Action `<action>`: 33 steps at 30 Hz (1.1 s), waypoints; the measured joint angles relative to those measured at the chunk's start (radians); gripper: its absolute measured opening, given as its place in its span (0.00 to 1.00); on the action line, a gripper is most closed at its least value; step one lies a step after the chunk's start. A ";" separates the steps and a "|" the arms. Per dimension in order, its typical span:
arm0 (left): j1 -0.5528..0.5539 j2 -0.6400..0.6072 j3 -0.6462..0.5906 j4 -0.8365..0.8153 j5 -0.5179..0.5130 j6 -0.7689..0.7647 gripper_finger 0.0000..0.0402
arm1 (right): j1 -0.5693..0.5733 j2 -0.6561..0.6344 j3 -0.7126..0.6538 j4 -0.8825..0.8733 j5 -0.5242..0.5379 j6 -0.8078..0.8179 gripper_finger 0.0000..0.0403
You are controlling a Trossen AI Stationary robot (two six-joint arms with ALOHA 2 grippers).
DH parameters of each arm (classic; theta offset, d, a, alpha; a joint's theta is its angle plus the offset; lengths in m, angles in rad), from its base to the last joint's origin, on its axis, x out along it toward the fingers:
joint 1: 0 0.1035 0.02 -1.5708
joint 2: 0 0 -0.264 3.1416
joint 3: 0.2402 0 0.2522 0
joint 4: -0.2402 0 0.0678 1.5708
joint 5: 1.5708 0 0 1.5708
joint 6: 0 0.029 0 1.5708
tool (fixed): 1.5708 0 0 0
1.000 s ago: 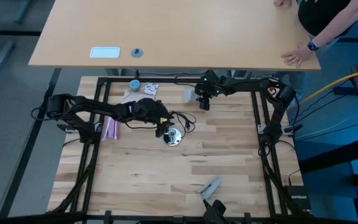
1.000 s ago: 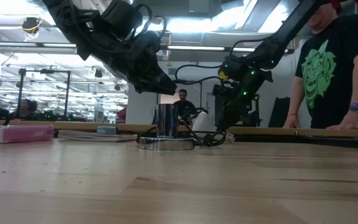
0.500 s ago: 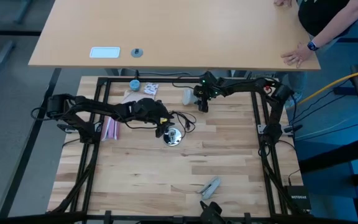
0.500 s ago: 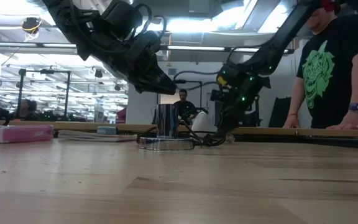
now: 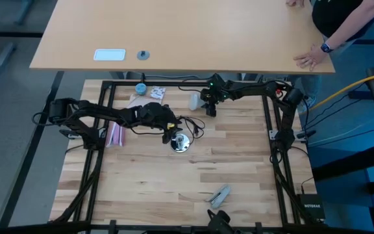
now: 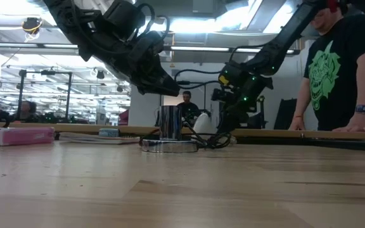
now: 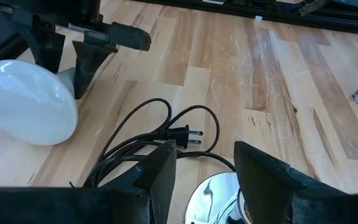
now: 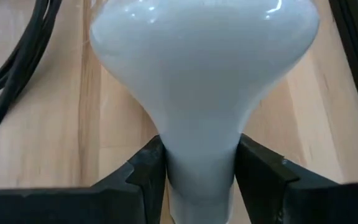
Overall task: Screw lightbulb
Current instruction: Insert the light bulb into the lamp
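The lightbulb (image 5: 194,100) lies on its side near the far edge of the wooden surface (image 5: 239,169), close to the black frame rail (image 5: 174,82); the near half of the surface lies open. The right gripper (image 5: 208,108) pinches the lightbulb's narrow neck, fingers (image 8: 143,171) touching both sides. The left gripper (image 5: 168,135) hovers partly open, holding nothing, over the silver lamp base (image 5: 180,143) and its coiled black cord (image 7: 148,140).

High view straight down over table (image 5: 174,175); low view level across it; wrist views close in — both share bulb (image 7: 27,102).
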 joint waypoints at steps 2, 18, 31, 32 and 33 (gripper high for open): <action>0.000 0.000 0.000 0.000 0.000 0.000 0.39 | 0.000 0.000 0.000 -0.002 -0.006 0.000 0.42; 0.000 0.000 0.000 0.008 0.000 -0.017 0.39 | 0.000 0.000 0.000 0.022 -0.004 0.000 0.42; 0.000 0.000 0.000 0.011 0.000 -0.019 0.39 | 0.000 0.000 0.153 0.000 -0.014 0.000 0.42; 0.000 0.000 0.000 0.017 -0.001 -0.019 0.39 | 0.000 0.000 0.173 -0.017 -0.019 0.000 0.42; 0.000 0.000 0.000 0.027 -0.001 -0.022 0.39 | 0.000 0.000 0.194 -0.039 -0.028 0.000 0.42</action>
